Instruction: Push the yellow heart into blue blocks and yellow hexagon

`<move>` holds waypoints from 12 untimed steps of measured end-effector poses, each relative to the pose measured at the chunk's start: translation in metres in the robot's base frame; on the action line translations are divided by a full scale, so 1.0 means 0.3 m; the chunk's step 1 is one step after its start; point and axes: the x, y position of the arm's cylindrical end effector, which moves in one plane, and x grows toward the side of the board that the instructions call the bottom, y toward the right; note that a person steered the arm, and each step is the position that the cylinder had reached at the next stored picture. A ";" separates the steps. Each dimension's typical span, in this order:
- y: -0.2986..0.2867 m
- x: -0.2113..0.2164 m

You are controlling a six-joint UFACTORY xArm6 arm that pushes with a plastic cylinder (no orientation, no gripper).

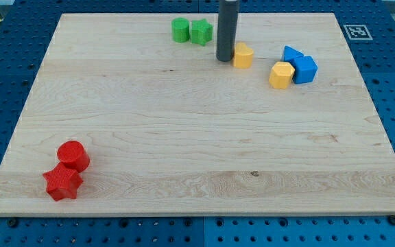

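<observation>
The yellow heart (243, 55) lies near the view's top, right of centre. My tip (224, 60) touches its left side. The yellow hexagon (281, 75) sits a short way to the heart's right and a little lower. Two blue blocks touch the hexagon: a blue cube (304, 69) on its right and another blue block (291, 54) just above, its shape unclear. A gap remains between the heart and the hexagon.
A green cylinder (180, 30) and a green star (201, 31) sit side by side at the top, left of my rod. A red cylinder (73, 156) and a red star (62, 182) sit at the bottom left. A marker tag (354, 31) is at the top right corner.
</observation>
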 end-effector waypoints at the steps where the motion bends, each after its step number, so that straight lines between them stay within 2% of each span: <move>1: 0.041 0.000; 3: 0.041 -0.099; 5: 0.113 -0.034; 8: 0.172 -0.030; 10: 0.066 -0.056; 12: 0.030 0.011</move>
